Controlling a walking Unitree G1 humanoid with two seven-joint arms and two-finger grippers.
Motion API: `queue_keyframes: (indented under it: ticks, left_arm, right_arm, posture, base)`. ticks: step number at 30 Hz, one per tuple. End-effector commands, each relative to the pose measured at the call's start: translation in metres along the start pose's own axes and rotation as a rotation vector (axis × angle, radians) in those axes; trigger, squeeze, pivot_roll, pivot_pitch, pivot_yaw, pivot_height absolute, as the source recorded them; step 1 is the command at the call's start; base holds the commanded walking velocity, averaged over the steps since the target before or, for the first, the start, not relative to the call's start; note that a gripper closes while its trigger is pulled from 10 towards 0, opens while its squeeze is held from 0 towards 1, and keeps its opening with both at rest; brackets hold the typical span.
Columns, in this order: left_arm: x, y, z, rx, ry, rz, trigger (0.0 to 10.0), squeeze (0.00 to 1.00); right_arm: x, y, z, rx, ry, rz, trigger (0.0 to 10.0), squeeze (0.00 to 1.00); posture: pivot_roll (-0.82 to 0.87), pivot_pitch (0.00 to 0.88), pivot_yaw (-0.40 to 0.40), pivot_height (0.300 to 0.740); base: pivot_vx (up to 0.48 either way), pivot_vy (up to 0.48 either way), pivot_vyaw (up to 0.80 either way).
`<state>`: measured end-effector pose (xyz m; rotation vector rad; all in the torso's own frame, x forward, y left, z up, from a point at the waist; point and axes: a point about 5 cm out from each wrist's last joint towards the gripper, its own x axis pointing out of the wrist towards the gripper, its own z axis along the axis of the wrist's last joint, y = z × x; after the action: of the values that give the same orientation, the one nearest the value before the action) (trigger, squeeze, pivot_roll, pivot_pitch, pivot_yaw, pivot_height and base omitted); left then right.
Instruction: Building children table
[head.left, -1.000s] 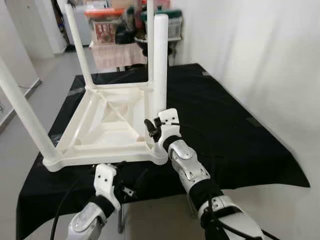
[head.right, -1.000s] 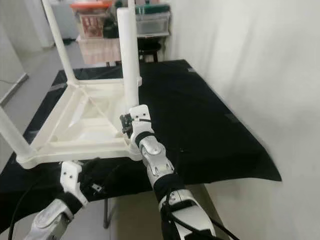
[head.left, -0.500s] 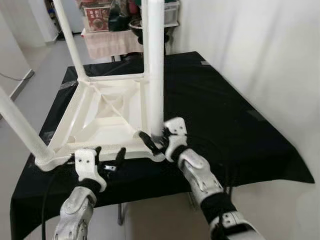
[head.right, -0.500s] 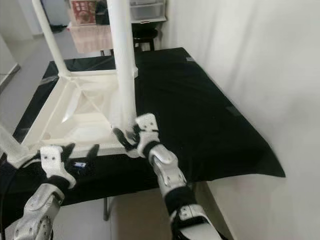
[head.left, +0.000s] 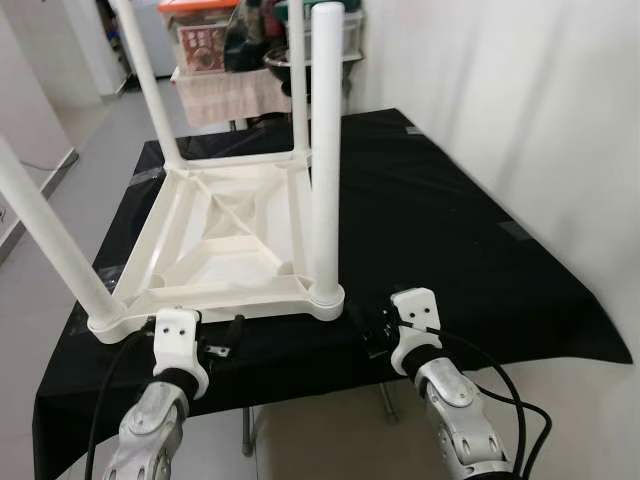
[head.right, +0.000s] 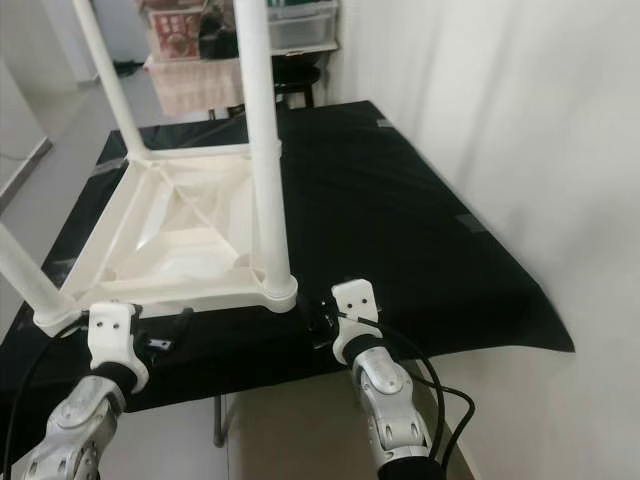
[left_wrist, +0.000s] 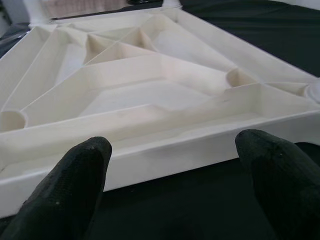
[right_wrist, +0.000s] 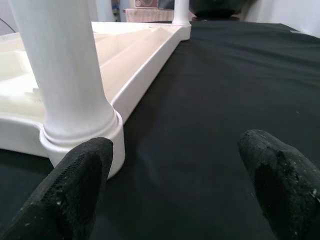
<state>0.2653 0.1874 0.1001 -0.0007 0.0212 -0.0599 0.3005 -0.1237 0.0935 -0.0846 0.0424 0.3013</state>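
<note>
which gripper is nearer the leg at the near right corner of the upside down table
Right. The right gripper is held open above the black cloth just beside that leg. The left gripper is open at the table's near edge, nearer the other front corner.

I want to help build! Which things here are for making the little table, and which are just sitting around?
For the job: white table top lying upside down, its four white legs, both open grippers.

Just around: black cloth, storage boxes behind.

The far table leg (head.left: 143, 80) runs off the top edge.
</note>
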Motion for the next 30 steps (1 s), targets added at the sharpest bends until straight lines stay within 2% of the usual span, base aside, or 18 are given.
queue_keyframes:
  ticks: [1, 2, 4, 5, 6, 8, 9, 12, 15, 19, 20, 21, 23, 24, 26, 27, 30]
  left_arm:
    - [-0.002, 0.005, 0.001, 0.023, 0.001, 0.016, 10.0, 0.00]
    - [-0.002, 0.005, 0.001, 0.025, 0.000, 0.018, 10.0, 0.00]
    - [-0.002, 0.005, 0.001, 0.025, 0.000, 0.018, 10.0, 0.00]
    - [-0.004, 0.003, 0.002, 0.024, -0.001, 0.005, 10.0, 0.00]
    - [-0.004, 0.003, 0.002, 0.024, -0.001, 0.005, 10.0, 0.00]
    - [-0.006, -0.001, 0.002, 0.026, -0.001, -0.017, 10.0, 0.00]
    - [-0.006, -0.001, 0.002, 0.026, -0.001, -0.017, 10.0, 0.00]
    - [-0.009, -0.004, 0.002, 0.029, 0.002, -0.034, 10.0, 0.00]
    - [-0.011, -0.006, 0.002, 0.031, 0.007, -0.042, 10.0, 0.00]
    - [-0.015, -0.010, 0.001, 0.034, 0.012, -0.061, 10.0, 0.00]
    - [-0.018, -0.012, 0.001, 0.031, 0.017, -0.075, 10.0, 0.00]
    - [-0.018, -0.012, 0.001, 0.031, 0.017, -0.075, 10.0, 0.00]
    - [-0.022, -0.013, 0.000, 0.025, 0.024, -0.085, 10.0, 0.00]
    - [-0.024, -0.015, -0.003, 0.024, 0.037, -0.103, 10.0, 0.00]
    - [-0.028, -0.019, -0.006, 0.021, 0.054, -0.134, 10.0, 0.00]
    - [-0.029, -0.021, -0.007, 0.019, 0.060, -0.153, 10.0, 0.00]
    - [-0.029, -0.024, -0.007, 0.022, 0.057, -0.175, 10.0, 0.00]
  right_arm:
    - [0.006, 0.003, 0.006, -0.004, -0.010, 0.004, 10.0, 0.00]
    - [0.012, 0.002, 0.009, -0.008, -0.015, -0.007, 10.0, 0.00]
    - [0.012, 0.002, 0.009, -0.008, -0.015, -0.007, 10.0, 0.00]
    - [0.029, -0.001, 0.019, -0.011, -0.022, -0.042, 10.0, 0.00]
    - [0.029, -0.001, 0.019, -0.011, -0.022, -0.042, 10.0, 0.00]
    - [0.043, -0.003, 0.027, -0.001, -0.010, -0.060, 10.0, 0.00]
    - [0.043, -0.003, 0.027, -0.001, -0.010, -0.060, 10.0, 0.00]
    - [0.062, -0.003, 0.037, 0.002, 0.011, -0.060, 10.0, 0.00]
    - [0.071, -0.002, 0.042, -0.003, 0.023, -0.050, 10.0, 0.00]
    - [0.074, -0.004, 0.042, -0.073, 0.070, 0.022, 10.0, 0.00]
    - [0.072, -0.012, 0.040, -0.105, 0.096, 0.056, 10.0, 0.00]
    - [0.072, -0.012, 0.040, -0.105, 0.096, 0.056, 10.0, 0.00]
    - [0.068, -0.029, 0.035, -0.123, 0.128, 0.040, 10.0, 0.00]
    - [0.060, -0.051, 0.029, -0.142, 0.170, -0.006, 10.0, 0.00]
    - [0.046, -0.081, 0.021, -0.178, 0.235, -0.061, 10.0, 0.00]
    - [0.040, -0.091, 0.017, -0.195, 0.265, -0.064, 10.0, 0.00]
    - [0.032, -0.098, 0.011, -0.218, 0.314, -0.024, 10.0, 0.00]
  posture:
    - [-0.04, 0.000, 0.047, 0.740]
    - [-0.04, 0.000, 0.042, 0.740]
    - [-0.04, 0.000, 0.042, 0.740]
    - [-0.02, 0.000, 0.037, 0.740]
    - [-0.02, 0.000, 0.037, 0.740]
    - [-0.02, 0.000, 0.029, 0.740]
    - [-0.02, 0.000, 0.029, 0.740]
    - [0.01, 0.000, 0.017, 0.740]
    - [0.03, 0.000, 0.008, 0.740]
    - [0.04, 0.000, -0.008, 0.740]
    - [0.04, 0.000, -0.009, 0.740]
    - [0.04, 0.000, -0.009, 0.740]
    - [0.04, 0.000, -0.009, 0.740]
    - [0.03, 0.000, -0.006, 0.740]
    - [0.01, 0.000, -0.006, 0.740]
    - [0.01, 0.000, -0.006, 0.740]
    - [0.01, 0.000, -0.003, 0.740]
  base:
    - [0.000, 0.000, 0.00]
    - [0.000, 0.000, 0.00]
    - [0.000, 0.000, 0.00]
    - [0.000, 0.000, 0.00]
    - [0.000, 0.000, 0.00]
    - [0.000, 0.000, 0.00]
    - [0.000, 0.000, 0.00]
    - [0.000, 0.000, 0.00]
    - [0.000, 0.000, 0.00]
    - [0.000, 0.000, 0.00]
    - [0.000, 0.000, 0.00]
    - [0.000, 0.000, 0.00]
    - [0.000, 0.000, 0.00]
    - [0.000, 0.000, 0.00]
    - [0.000, 0.000, 0.00]
    - [0.000, 0.000, 0.00]
    - [0.000, 0.000, 0.00]
